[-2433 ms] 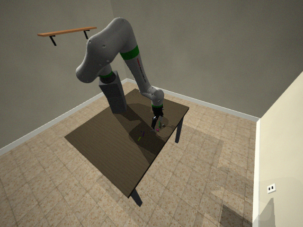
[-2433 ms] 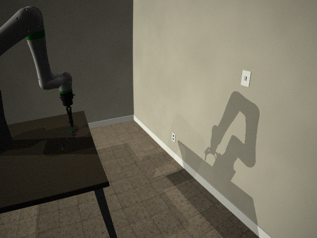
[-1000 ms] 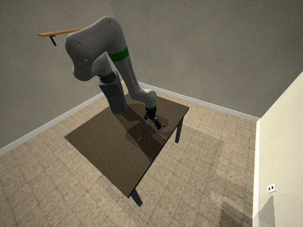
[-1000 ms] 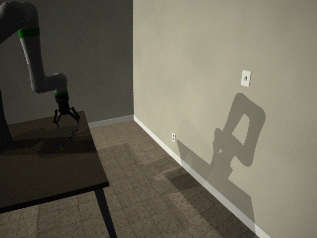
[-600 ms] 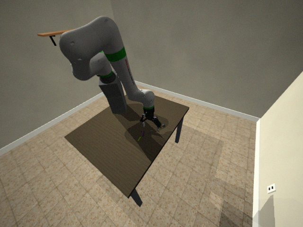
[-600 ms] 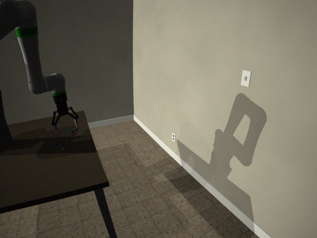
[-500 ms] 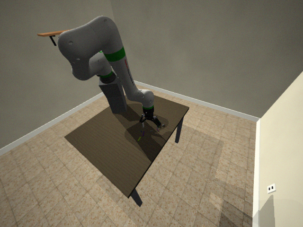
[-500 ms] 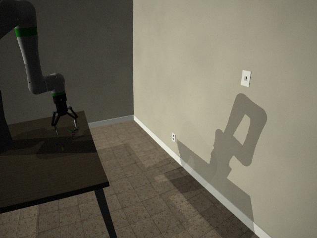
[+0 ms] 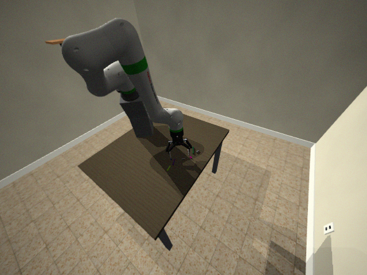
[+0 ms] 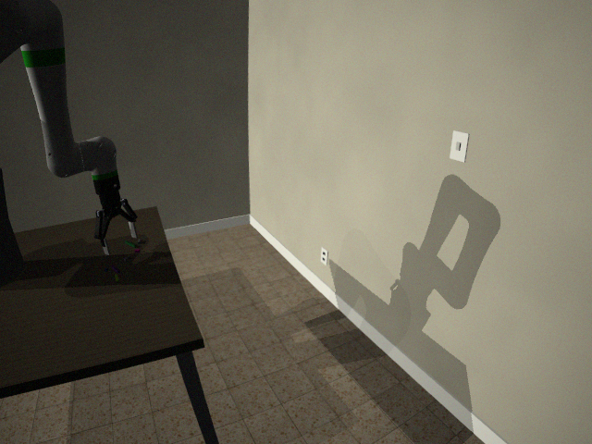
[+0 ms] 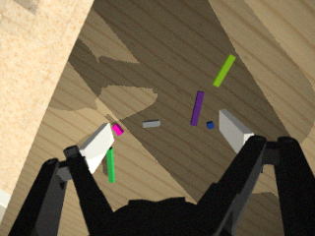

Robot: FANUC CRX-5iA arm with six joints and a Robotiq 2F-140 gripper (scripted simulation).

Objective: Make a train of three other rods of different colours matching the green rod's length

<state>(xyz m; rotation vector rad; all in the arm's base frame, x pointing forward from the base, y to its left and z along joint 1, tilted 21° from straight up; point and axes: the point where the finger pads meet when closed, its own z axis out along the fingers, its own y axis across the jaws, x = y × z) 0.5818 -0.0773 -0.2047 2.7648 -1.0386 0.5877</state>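
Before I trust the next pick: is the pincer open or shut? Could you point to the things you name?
Open: in the wrist view the pincer's [image 9: 179, 156] [image 10: 119, 246] [image 11: 167, 135] pale flat fingertips stand wide apart, nothing gripped.

small red and dark lettering along the arm's pale forearm [image 9: 151, 89], too blurred to read

Wood table [image 9: 124, 177] [image 10: 95, 325] [image 11: 172, 39]. Wrist view, from grey rod [image 9: 183, 158] [image 10: 126, 259] [image 11: 152, 124]: lime rod [image 9: 168, 168] [image 10: 117, 277] [image 11: 224, 71] 2 o'clock, purple rod [image 9: 174, 162] [image 10: 116, 270] [image 11: 197, 108] 2–3, blue rod [image 9: 171, 158] [image 10: 106, 269] [image 11: 210, 125] 3, green rod [image 9: 193, 150] [image 10: 130, 243] [image 11: 110, 165] 7–8, magenta rod [image 9: 190, 157] [image 10: 137, 250] [image 11: 117, 130] 9.
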